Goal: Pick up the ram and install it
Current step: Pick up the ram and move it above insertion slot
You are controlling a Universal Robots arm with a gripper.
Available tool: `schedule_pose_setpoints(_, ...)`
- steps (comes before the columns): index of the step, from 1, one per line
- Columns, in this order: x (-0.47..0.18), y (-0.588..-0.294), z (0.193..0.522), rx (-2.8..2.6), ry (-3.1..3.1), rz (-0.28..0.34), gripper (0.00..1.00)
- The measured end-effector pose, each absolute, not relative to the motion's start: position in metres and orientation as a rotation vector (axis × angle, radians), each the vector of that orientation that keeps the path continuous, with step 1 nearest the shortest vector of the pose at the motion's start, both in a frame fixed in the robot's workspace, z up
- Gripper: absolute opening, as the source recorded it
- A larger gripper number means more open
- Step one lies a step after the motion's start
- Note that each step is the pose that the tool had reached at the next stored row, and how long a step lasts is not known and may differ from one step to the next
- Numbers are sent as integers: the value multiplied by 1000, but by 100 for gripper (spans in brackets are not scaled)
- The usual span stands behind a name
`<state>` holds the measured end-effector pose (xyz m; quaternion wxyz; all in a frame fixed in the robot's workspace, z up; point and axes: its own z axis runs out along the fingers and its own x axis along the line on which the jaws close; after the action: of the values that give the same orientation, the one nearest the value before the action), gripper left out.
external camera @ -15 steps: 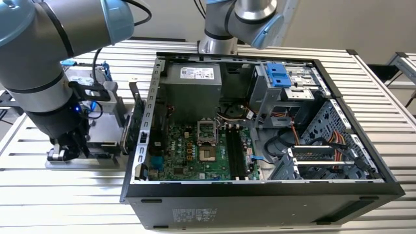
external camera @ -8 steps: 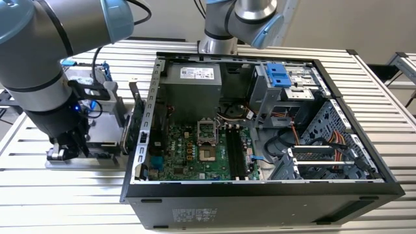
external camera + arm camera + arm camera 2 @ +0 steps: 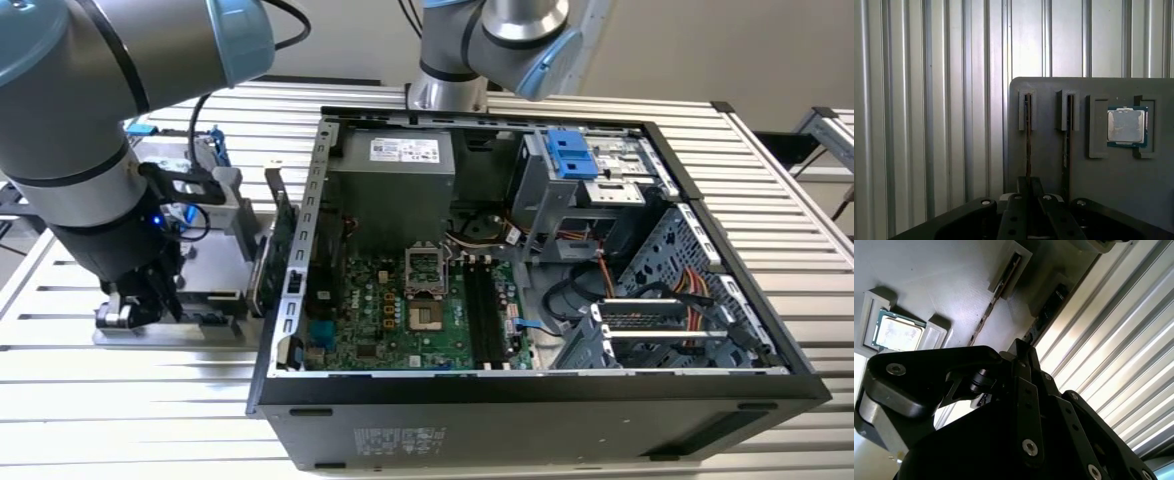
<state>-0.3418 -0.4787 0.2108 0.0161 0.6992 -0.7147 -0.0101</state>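
Exterior view's nicely bright, light looks to come from overhead, so the ribbed table (image 3: 134,400) shines pale while the computer case (image 3: 534,415) is shadowy inside. Second wrist view has the table blown out to white glare with the gripper (image 3: 1023,352) basically a black silhouette; first wrist view's dimmer, greyish.

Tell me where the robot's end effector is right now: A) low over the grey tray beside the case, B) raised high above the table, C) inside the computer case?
A: in the exterior view the end effector is down at the grey tray, outside the open computer case, and the first wrist view shows a ram stick standing in that tray.
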Motion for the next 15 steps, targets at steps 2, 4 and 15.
schedule_pose_setpoints(2, -342, -479, 211, 2175, -2222, -31, 0)
schedule_pose_setpoints(4, -342, -479, 212, 2174, -2222, -31, 0)
schedule_pose_setpoints(15, -342, -479, 215, 2174, -2222, -31, 0)
